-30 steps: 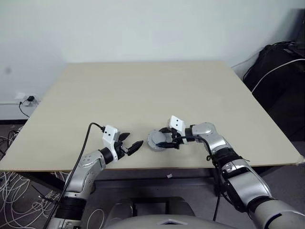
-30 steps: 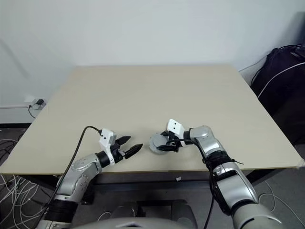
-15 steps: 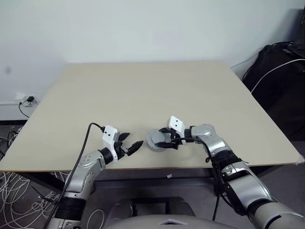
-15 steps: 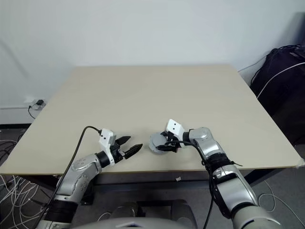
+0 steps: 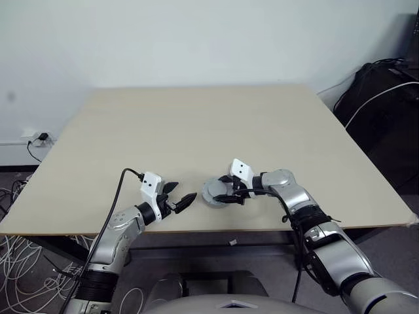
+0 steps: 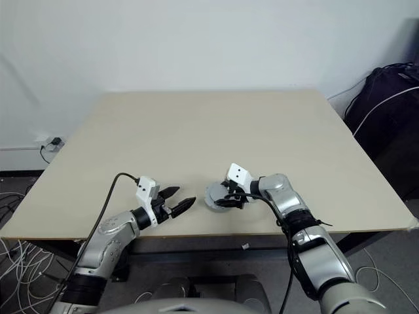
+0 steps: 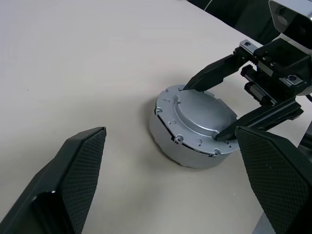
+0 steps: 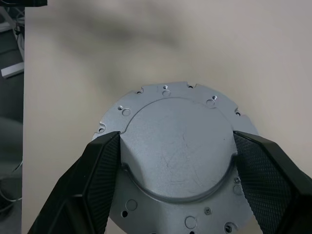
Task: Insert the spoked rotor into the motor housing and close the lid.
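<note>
Near edge of the tabletop (image 5: 98, 157), left of centre: my left gripper (image 5: 178, 197) hovers just over the front edge with its jaws wide apart and nothing between them, pointing toward the assembly. Just beside it, slightly farther in and still close to the front edge: the motor housing (image 7: 168, 142) sits flat on the tabletop, seen as a low silver-grey drum with the lid (image 8: 178, 156) lying on top, its raised round centre facing up. No windings visible and the spoked rotor cannot be seen, so I judge it already inside. My right gripper (image 5: 228, 189) reaches across from the right with its jaws set either side of the lid's raised centre, fingertips (image 7: 195, 82) on or just at the rim; I cannot tell whether they press or only touch. Step in hand, by my judgement: closing the lid. Next move calls for checking that the lid sits level all round, pressing it home evenly, then drawing the right jaws off without dragging the housing toward the edge. Rest of the tabletop beyond, up to the far edge, carries nothing.
</note>
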`<action>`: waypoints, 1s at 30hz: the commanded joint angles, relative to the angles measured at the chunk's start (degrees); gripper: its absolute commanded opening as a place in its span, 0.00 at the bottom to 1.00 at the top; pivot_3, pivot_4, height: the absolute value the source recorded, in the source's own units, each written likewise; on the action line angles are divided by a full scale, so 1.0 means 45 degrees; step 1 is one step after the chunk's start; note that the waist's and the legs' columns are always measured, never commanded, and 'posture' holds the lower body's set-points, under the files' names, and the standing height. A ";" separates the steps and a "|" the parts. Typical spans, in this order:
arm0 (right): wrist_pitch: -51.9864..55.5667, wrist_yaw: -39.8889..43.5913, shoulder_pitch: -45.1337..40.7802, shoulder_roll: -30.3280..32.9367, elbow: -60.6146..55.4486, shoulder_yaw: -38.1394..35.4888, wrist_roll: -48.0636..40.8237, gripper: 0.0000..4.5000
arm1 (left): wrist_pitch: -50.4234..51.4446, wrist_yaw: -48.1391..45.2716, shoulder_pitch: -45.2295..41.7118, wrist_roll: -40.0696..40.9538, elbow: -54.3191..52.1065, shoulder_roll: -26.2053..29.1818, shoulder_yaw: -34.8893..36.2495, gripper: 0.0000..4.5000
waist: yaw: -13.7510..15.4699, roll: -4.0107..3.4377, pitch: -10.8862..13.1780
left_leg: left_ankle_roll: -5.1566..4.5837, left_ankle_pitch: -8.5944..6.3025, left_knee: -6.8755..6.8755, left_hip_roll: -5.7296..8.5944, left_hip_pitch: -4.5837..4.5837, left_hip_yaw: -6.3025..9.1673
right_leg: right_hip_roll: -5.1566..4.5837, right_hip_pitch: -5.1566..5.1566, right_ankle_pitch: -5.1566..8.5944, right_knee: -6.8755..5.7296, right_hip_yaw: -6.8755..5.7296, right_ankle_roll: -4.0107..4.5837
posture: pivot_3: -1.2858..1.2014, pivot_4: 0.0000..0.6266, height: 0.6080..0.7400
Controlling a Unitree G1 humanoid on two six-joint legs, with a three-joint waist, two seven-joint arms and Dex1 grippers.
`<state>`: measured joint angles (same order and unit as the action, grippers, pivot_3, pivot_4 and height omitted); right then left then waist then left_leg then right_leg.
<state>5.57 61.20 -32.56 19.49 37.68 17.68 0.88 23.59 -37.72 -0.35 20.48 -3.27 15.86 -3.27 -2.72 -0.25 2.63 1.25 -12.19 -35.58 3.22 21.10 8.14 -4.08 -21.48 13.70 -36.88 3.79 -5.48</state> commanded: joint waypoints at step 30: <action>0.0237 -0.0582 0.0004 0.0338 0.0622 0.0396 0.0818 0.73 | -0.1354 -0.0561 -0.0200 -0.0067 0.1133 -0.0109 -0.0040 1.00 | 0.0040 -0.0001 -0.0009 | 0.0057 -0.0034 0.0000 -0.0002 -0.0049 0.0003 | -0.0003 0.0044 0.0000 -0.0002 0.0000 -0.0003 | 0.52 0.00 1.00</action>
<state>4.16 59.25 -32.64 19.67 38.41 18.67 2.19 19.06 -39.73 -0.35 20.30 2.13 15.56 -3.43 -2.54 -0.26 2.59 1.51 -12.34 -35.58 3.22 20.88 8.16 -4.10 -21.28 13.69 -36.88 3.79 -5.50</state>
